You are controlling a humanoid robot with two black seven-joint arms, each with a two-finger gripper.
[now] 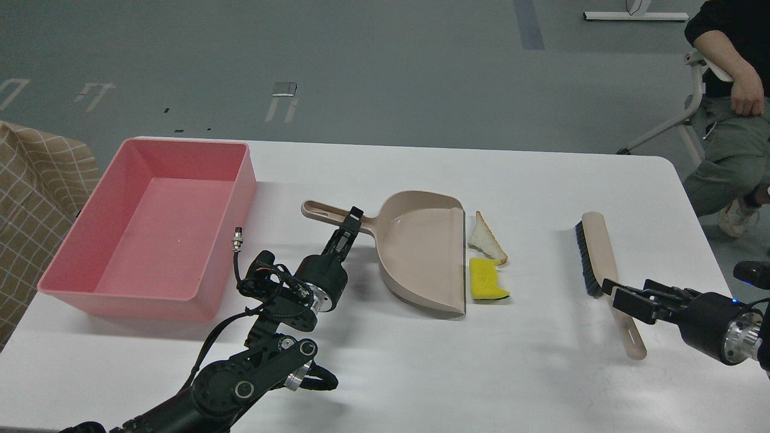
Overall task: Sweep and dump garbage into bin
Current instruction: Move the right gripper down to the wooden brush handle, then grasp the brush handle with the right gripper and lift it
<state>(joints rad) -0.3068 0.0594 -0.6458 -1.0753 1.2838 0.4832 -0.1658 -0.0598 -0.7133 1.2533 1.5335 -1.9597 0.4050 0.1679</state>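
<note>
The bread half-slice [484, 237] and the yellow sponge [485, 282] lie on the white table [421, 373], just right of the beige dustpan's [421, 252] open edge. The pink bin [120, 304] stands empty at the left. My left gripper [350, 224] is shut on the dustpan's long handle. A beige brush [598, 246] with black bristles lies to the right. My right gripper [622, 296] is open, low over the brush's handle, with its fingers on either side of it.
A seated person [728, 120] is at the far right beyond the table's corner. A checked beige cloth [30, 198] is left of the bin. A loose cable plug [236, 236] sticks up from my left arm near the bin's wall.
</note>
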